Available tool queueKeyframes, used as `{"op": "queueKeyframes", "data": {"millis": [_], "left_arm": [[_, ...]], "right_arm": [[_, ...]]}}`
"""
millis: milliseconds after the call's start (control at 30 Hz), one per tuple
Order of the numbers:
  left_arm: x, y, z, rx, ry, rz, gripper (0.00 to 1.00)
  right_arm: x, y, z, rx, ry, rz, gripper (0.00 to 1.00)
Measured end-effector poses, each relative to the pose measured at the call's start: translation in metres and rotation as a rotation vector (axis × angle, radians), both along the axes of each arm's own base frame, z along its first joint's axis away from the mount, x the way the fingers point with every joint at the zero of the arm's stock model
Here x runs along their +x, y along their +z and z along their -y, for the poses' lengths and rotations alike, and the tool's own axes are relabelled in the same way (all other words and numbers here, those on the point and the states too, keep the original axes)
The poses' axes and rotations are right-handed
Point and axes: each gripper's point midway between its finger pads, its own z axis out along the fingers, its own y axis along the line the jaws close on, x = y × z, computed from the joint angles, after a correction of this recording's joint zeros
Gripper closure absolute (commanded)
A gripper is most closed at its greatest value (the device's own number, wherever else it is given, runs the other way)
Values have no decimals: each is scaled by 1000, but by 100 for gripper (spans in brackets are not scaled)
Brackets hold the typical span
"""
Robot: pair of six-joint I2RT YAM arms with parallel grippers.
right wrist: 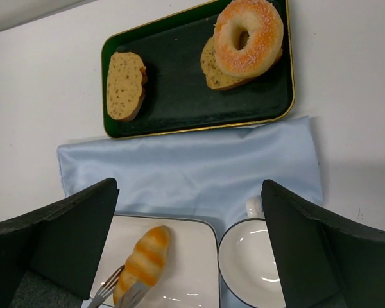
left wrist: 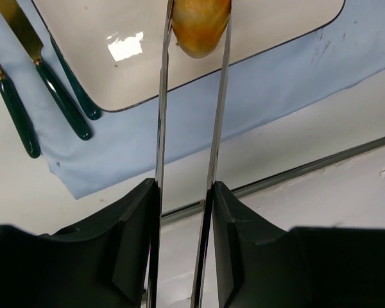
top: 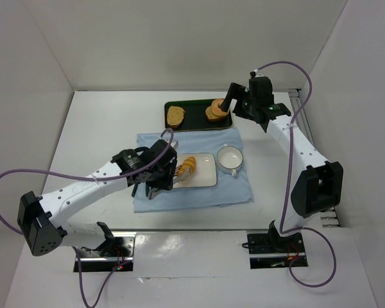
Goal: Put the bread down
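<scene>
Now, bread (top: 188,165): it is lying over the white plate (top: 205,176), pinched at one tapered end between the blades of the tongs (left wrist: 162,128); I cannot tell whether it is touching the plate.
Left gripper (left wrist: 183,189): it is squeezing the tongs with its fingers drawn narrow, so the blades are doing the holding, not the fingers.
Right gripper (right wrist: 189,186): it is hanging above the dark tray, next to the donut, with its fingers spread wide, carrying nothing.
Handling: I am judging the roll to be light, and its glazed look suggests a smooth skin, so it is likely to slide or swivel in thin metal blades.
Where to hold: I am favouring the thicker middle, across the ridges, over the tip now being pinched, since a tip hold is leaving most of the length free to swing.
Release: I am expecting it to roll on its rounded side once let go, so a low release is looking wiser.
Neighbours: green-handled cutlery (left wrist: 61,96) is lying on the cloth just beside the plate, and a cup (top: 230,157) is sitting just beside the opposite edge.
Further off: the dark tray (right wrist: 179,96) is carrying a toast slice (right wrist: 125,83) and a donut (right wrist: 266,29), well apart from the roll.
In the way: nothing is lying between the bread and the plate's bare surface; the cup and cutlery are mattering only if the tongs swing wide.
</scene>
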Motion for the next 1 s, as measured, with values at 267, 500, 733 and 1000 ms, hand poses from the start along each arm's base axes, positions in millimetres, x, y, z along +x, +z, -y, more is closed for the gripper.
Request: {"op": "queueKeyframes", "data": {"millis": [267, 500, 733, 1000], "left_arm": [[-10, -8, -2, 24, -14, -35, 41], [-18, -4, -4, 13, -12, -52, 33], [-29, 8, -17, 1, 12, -49, 33], [-26, 66, -39, -78, 134, 84, 33]], "right_arm": [[0, 0, -2, 8, 10, -1, 0], [-3, -4, -6, 39, 18, -17, 0], [-5, -8, -10, 63, 30, -33, 0], [-5, -6, -15, 86, 51, -24, 0]]}}
